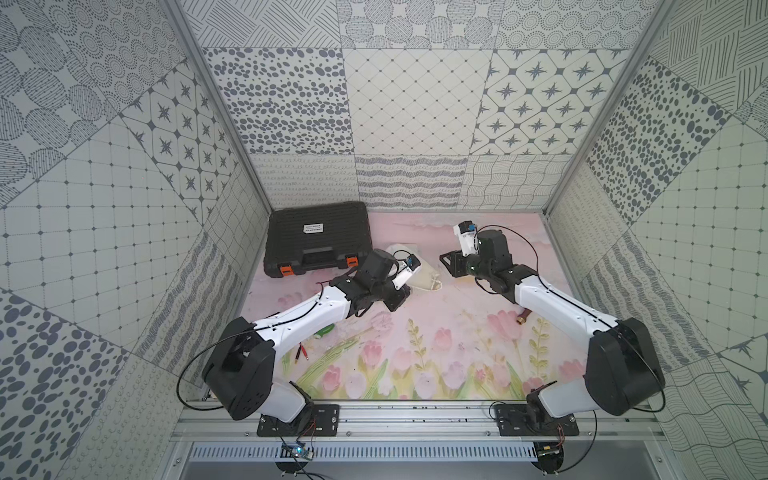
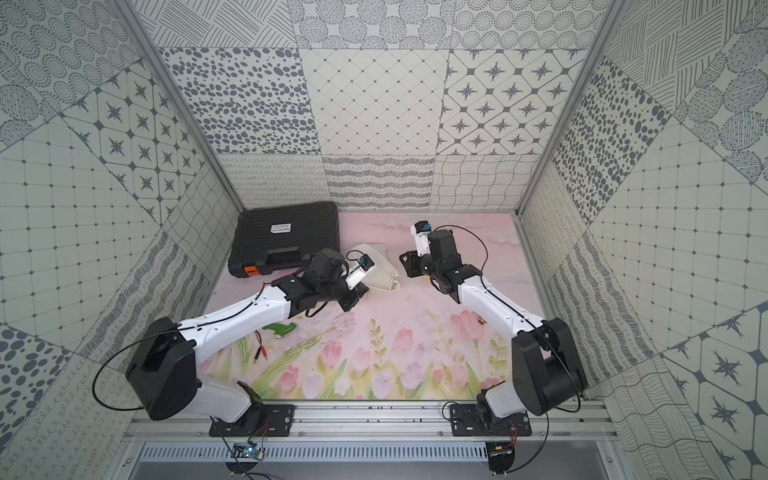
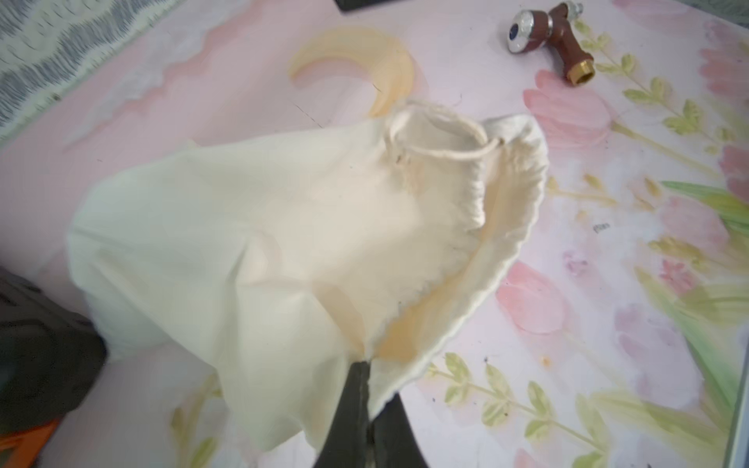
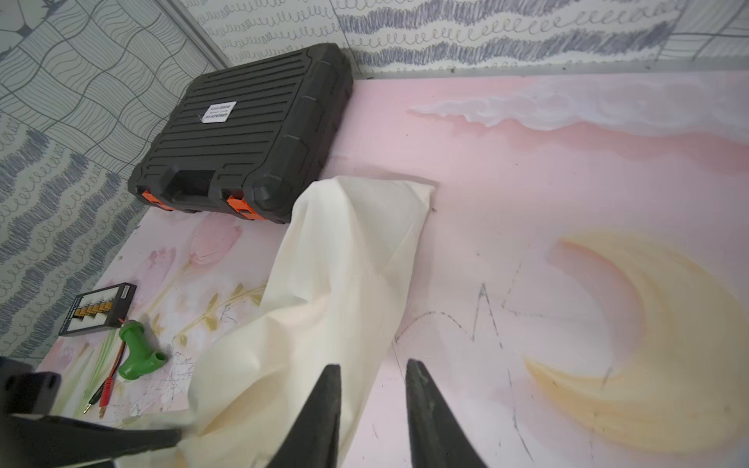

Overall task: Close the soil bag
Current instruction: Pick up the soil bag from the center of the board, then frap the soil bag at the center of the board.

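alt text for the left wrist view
A cream cloth soil bag fills the view, one corner of its open mouth pinched in the shut left gripper. A drawstring cord loops across the mouth; a brown tap fitting lies beyond on the pink floral mat.

The pink tulip-printed table [image 1: 415, 232] carries the soil bag [image 3: 283, 227]. The bag's mouth hem is pinched in the left gripper [image 3: 367, 405], and its far end lies just beside a black case [image 1: 318, 237], ahead of the right gripper [image 4: 373, 389]. Behind the left gripper, under its arm, lie a green fitting [image 4: 140, 350], red-tipped leads [image 4: 103, 395] and a connector board [image 4: 97, 310]. A brown tap [image 3: 555, 38] lies past the bag's mouth from the left gripper.
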Robot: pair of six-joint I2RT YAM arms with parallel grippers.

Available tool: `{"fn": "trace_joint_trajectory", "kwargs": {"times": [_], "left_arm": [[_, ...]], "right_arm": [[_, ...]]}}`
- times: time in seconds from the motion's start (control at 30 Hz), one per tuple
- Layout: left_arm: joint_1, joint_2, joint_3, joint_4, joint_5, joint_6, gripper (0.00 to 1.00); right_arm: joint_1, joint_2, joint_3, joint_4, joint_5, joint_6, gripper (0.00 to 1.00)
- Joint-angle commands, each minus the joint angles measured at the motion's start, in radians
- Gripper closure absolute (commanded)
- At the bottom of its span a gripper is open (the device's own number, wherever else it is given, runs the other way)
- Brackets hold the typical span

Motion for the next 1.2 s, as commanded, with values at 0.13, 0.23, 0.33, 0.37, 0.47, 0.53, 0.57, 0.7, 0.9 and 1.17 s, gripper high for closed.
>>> {"fn": "trace_joint_trajectory", "kwargs": {"times": [0.13,0.23,0.33,0.37,0.47,0.53,0.57,0.7,0.9,1.17], "left_arm": [[-0.111,0.028,-0.088,0.225,0.052,-0.175,1.0],[-0.12,0.031,-0.089,0.229,0.042,-0.171,1.0],[-0.121,0.032,-0.092,0.239,0.043,-0.168,1.0],[-0.121,0.034,-0.092,0.243,0.043,-0.168,1.0],[-0.123,0.037,-0.091,0.245,0.045,-0.169,1.0],[-0.124,0.037,-0.093,0.245,0.047,-0.17,1.0],[-0.124,0.036,-0.095,0.244,0.047,-0.168,1.0],[-0.124,0.028,-0.096,0.235,0.041,-0.165,1.0],[-0.125,0.017,-0.105,0.224,0.035,-0.155,1.0],[-0.127,0.019,-0.101,0.215,0.034,-0.151,1.0]], "right_arm": [[0.044,-0.164,-0.066,-0.15,0.001,0.004,0.51],[0.089,-0.176,-0.076,-0.212,0.054,-0.023,0.45],[0.128,-0.169,-0.077,-0.245,0.116,-0.061,0.42],[0.136,-0.161,-0.077,-0.246,0.128,-0.07,0.41],[0.164,-0.128,-0.064,-0.246,0.15,-0.097,0.36],[0.177,-0.096,-0.048,-0.246,0.175,-0.114,0.34],[0.18,-0.076,-0.036,-0.247,0.184,-0.12,0.34],[0.181,-0.01,0.011,-0.248,0.244,-0.119,0.39],[0.18,0.004,0.056,-0.251,0.259,-0.118,0.45],[0.18,0.038,0.1,-0.285,0.276,-0.111,0.51]]}}
